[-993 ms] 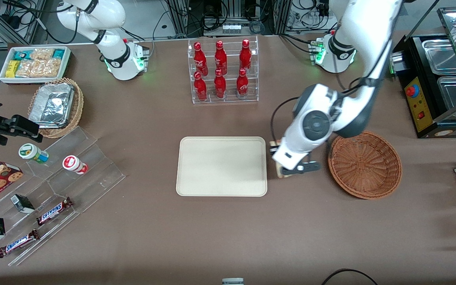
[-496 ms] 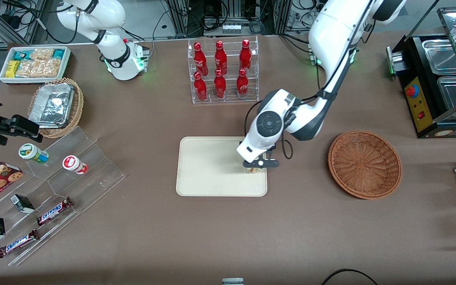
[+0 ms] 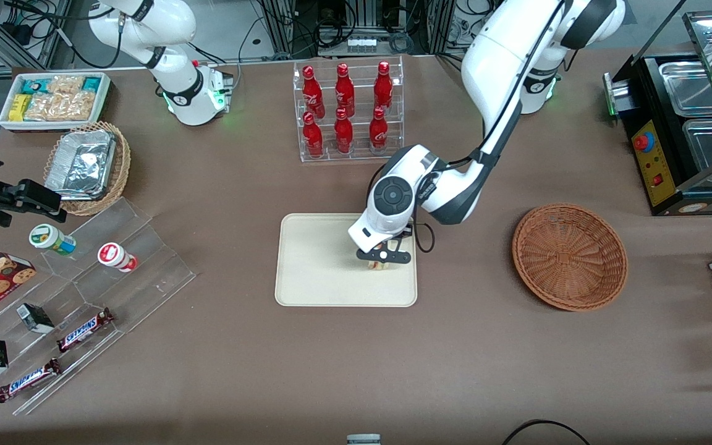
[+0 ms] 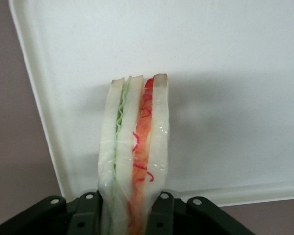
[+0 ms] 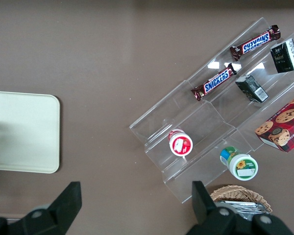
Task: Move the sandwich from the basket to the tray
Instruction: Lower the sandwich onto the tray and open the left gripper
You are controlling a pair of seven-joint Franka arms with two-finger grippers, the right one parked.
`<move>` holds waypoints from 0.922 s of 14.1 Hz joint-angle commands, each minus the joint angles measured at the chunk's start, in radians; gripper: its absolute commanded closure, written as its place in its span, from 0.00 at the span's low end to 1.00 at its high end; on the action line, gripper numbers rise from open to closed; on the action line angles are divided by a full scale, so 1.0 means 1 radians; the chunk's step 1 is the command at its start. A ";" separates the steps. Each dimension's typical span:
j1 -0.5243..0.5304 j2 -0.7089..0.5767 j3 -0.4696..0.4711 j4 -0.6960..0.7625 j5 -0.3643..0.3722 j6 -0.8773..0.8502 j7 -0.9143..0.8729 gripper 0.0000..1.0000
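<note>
The gripper (image 3: 383, 260) is over the tray (image 3: 313, 259), near its end toward the basket (image 3: 569, 256). Its fingers (image 4: 90, 215) are clamped on the sandwich (image 4: 134, 152), held edge-on with the filling showing. It looks just above the tray surface, though contact is hard to judge

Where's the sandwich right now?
The sandwich is pinched in the claw, held upright over the tray near its end toward the basket, which is empty.
</note>
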 commanded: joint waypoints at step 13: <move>-0.008 0.047 0.038 0.036 0.018 0.039 -0.082 0.51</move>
